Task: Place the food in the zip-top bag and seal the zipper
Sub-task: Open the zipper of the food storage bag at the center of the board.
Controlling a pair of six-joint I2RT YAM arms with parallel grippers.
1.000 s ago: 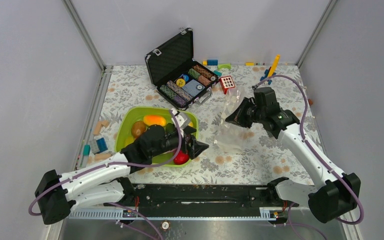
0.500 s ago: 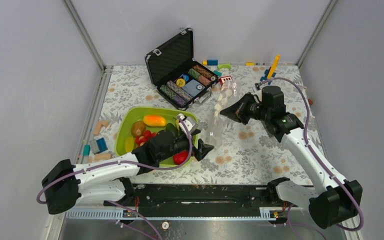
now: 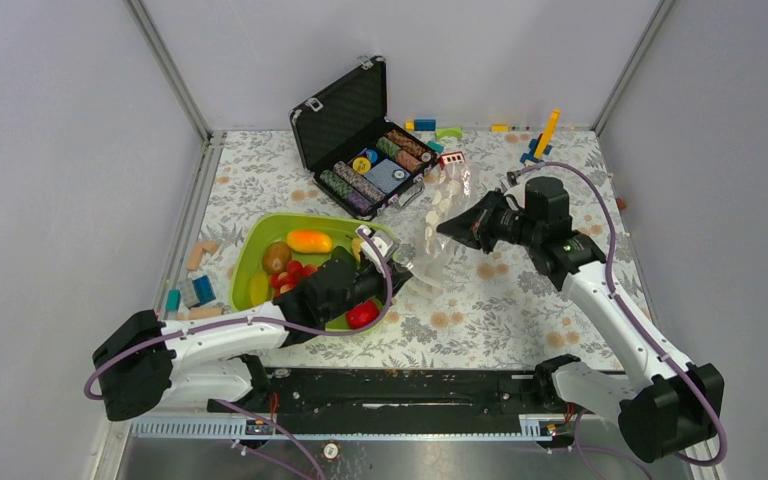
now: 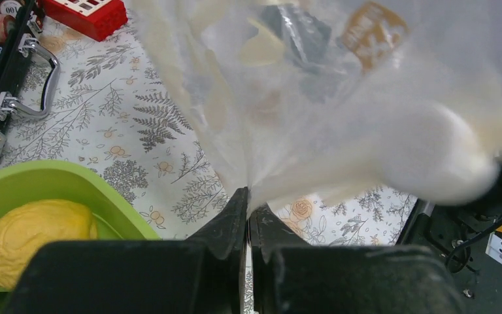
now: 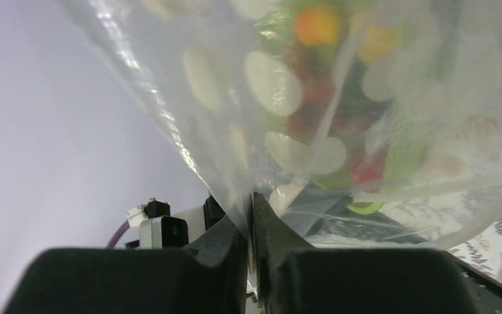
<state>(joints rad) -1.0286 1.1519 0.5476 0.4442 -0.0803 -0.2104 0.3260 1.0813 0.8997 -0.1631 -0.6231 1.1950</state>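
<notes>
The zip-top bag (image 3: 436, 222), clear with white dots, hangs stretched between both grippers above the table. My left gripper (image 3: 401, 268) is shut on its near lower edge; in the left wrist view the jaws (image 4: 248, 196) pinch the film of the bag (image 4: 340, 118). My right gripper (image 3: 447, 228) is shut on the far side, jaws (image 5: 250, 204) closed on the bag (image 5: 314, 111). The food lies in the green tray (image 3: 250, 240): orange fruit (image 3: 308, 241), red berries (image 3: 294, 271), yellow fruit (image 3: 258, 288), red apple (image 3: 362, 315). I cannot make out the zipper.
An open black case of poker chips (image 3: 365, 150) stands behind the tray, a small red piece (image 3: 452, 159) beside it. Loose building blocks lie at the left edge (image 3: 192, 285) and along the back wall (image 3: 540, 140). Frame walls enclose the table.
My left gripper went from open beside the tray to shut on the bag's near edge. The right gripper swung left and raised the bag a little higher above the table.
</notes>
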